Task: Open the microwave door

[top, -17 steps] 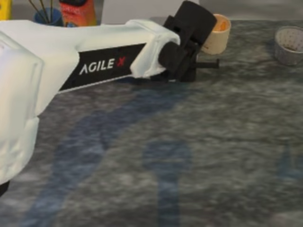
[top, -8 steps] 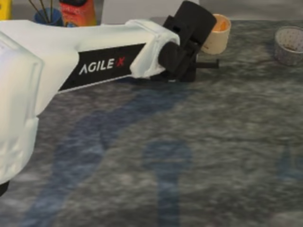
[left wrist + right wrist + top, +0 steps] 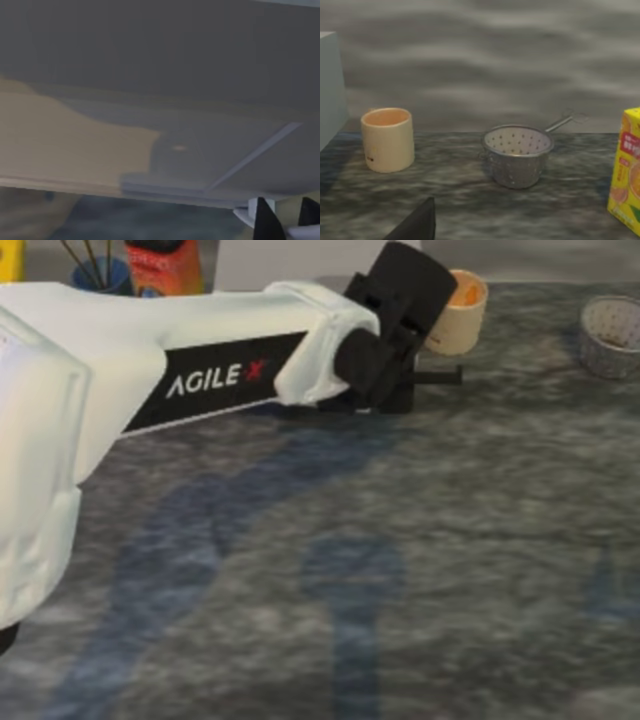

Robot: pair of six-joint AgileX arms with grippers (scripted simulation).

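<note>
Rendered kitchen-type setup, I'd say: I'm at a mottled grey stone-look tabletop [image 3: 470, 540] w/ a beige cup with orange inside [image 3: 387, 139], perforated metal colander [image 3: 517, 155], yellow juice carton [image 3: 626, 170] & silver-grey microwave [image 3: 285, 262] at the back.

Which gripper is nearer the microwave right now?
Left. The left gripper is at the microwave, which fills its wrist view. The right gripper is out of the top view; the microwave shows at its wrist view's edge.

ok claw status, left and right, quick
Left claw: at the microwave by the table's far edge; open or shut cannot be told.
Right claw: just part of a finger in view, at its wrist view's bottom edge.
</note>
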